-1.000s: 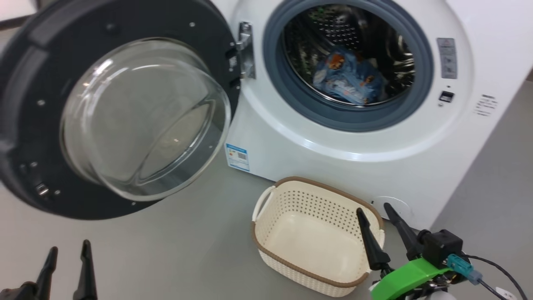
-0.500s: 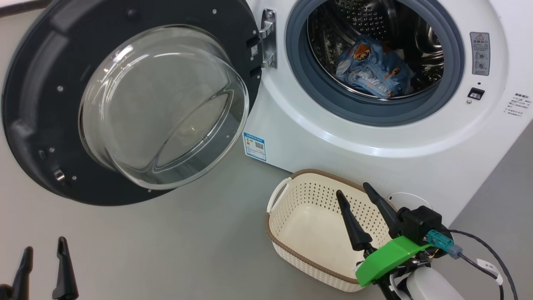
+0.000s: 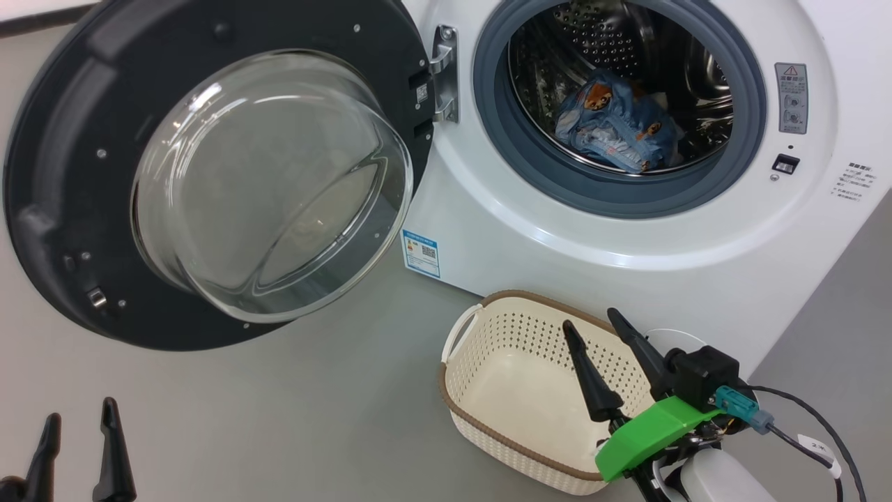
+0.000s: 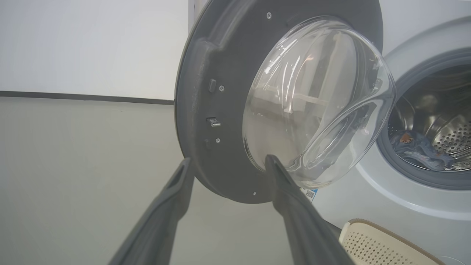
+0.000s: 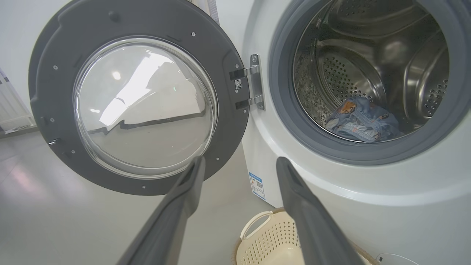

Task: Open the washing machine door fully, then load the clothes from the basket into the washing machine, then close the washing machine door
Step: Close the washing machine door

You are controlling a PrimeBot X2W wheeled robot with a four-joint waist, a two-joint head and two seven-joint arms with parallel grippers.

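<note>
The washing machine door hangs swung wide open to the left, its glass bowl facing me. Inside the drum of the white washing machine lie the clothes, a light blue printed bundle. On the floor in front stands the cream basket, with nothing in it. My right gripper hovers open over the basket's right side, holding nothing. At the lower left my left gripper is open above bare floor. The left wrist view has the left gripper pointing at the door. The right wrist view shows the right gripper, clothes and basket.
Grey floor stretches between the door and the basket. A blue sticker marks the machine's lower left front. A cable trails from my right wrist. A pale wall with a dark baseboard lies behind the door.
The head camera has shifted, bringing more of the door and drum into view. My right gripper sits slightly further left over the basket. Both grippers stay open.
</note>
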